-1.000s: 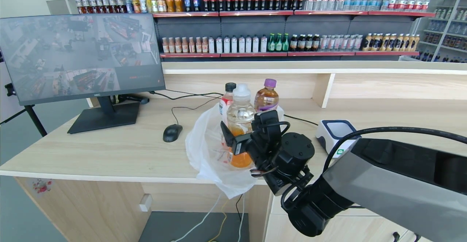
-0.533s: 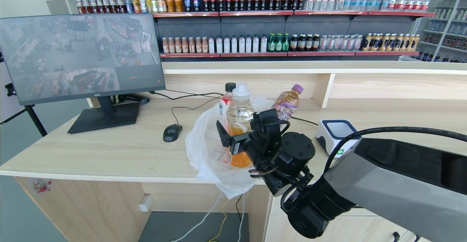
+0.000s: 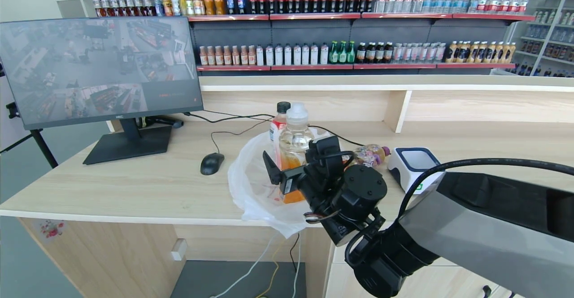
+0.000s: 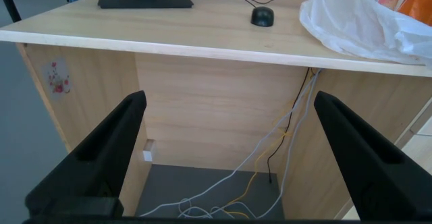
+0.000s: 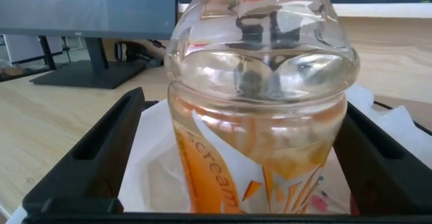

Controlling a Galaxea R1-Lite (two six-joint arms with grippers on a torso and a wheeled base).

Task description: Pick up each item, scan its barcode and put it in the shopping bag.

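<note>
The right jaws stand open, flanking the orange juice bottle, which stands upright in the shopping bag on the tabletop. The left jaws are open, lower than the tabletop's front edge. A small drink bottle lies on its side between the bag and the barcode scanner. Expect it to be rigid, smooth, moderately heavy and prone to rolling. Grip across the mid-body, not the cap.

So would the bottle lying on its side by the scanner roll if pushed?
Probably: the bottle lies flat on the smooth counter, round-bodied, so a nudge could roll it. Its cap points at the scanner, so it likely rolls across, not into it.
</note>
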